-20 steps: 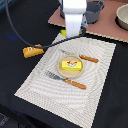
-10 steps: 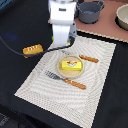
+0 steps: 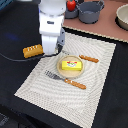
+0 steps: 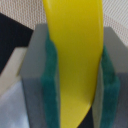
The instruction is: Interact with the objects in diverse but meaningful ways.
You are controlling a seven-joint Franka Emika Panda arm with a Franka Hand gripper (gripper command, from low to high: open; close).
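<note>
In the wrist view a yellow banana [image 4: 75, 55] stands between the green pads [image 4: 51, 80] of my gripper [image 4: 77, 85], which is shut on it. In the exterior view my gripper [image 3: 51, 51] hangs low over the far left edge of the striped placemat [image 3: 95, 85], its hand hiding the banana. The golden-brown bread loaf [image 3: 33, 50] lies just to its left on the dark table. A yellow butter-like block [image 3: 70, 65] with a red mark sits on a small plate mid-mat. A red tomato [image 3: 72, 5] sits at the back in the left grey pot.
A wooden-handled fork [image 3: 65, 80] lies in front of the plate and a knife [image 3: 89, 58] behind it to the right. A grey pot [image 3: 91, 11] stands at the back, and a pale bowl [image 3: 123, 17] at the far right.
The arm has travelled from the back of the mat toward the exterior view's left and forward, ending close beside the bread loaf. The objects on the mat have not moved.
</note>
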